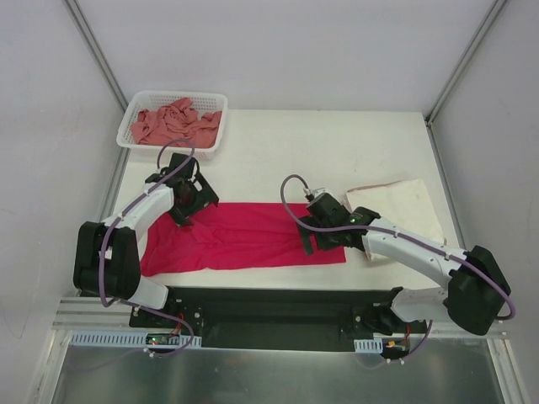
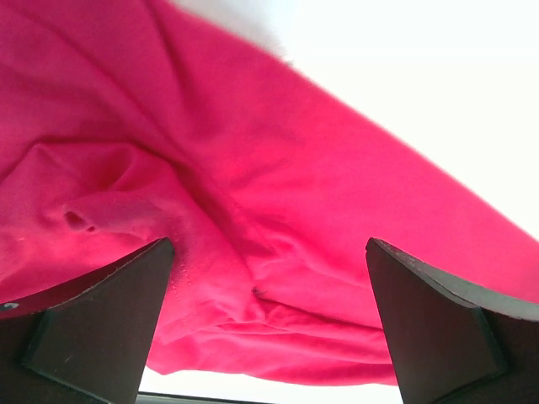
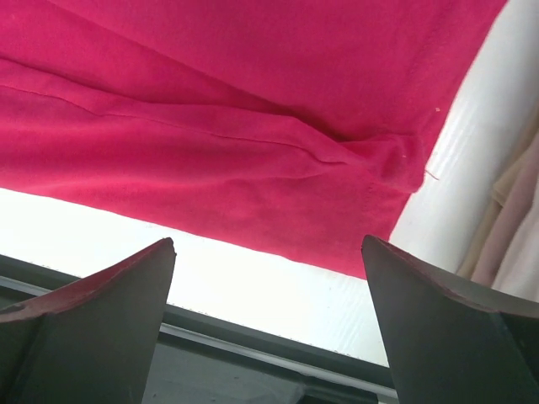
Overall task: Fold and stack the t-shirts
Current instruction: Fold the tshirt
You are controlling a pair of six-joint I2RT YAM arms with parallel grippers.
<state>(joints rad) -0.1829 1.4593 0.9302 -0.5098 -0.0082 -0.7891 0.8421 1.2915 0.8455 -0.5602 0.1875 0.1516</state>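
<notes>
The magenta-red t-shirt (image 1: 244,236) lies folded into a long band across the front of the table. My left gripper (image 1: 187,202) is open over its far left corner; the left wrist view shows rumpled red cloth (image 2: 253,236) between the spread fingers. My right gripper (image 1: 324,236) is open over the shirt's right end; in the right wrist view the red cloth (image 3: 253,126) with its hem corner lies ahead of the fingers. The cream-white t-shirt (image 1: 404,209) lies folded at the right. The salmon-pink t-shirt (image 1: 175,122) is crumpled in the basket.
The white mesh basket (image 1: 135,109) stands at the back left corner of the table. A dark rail (image 1: 278,305) runs along the table's near edge below the red shirt. The cream shirt's edge shows in the right wrist view (image 3: 514,219).
</notes>
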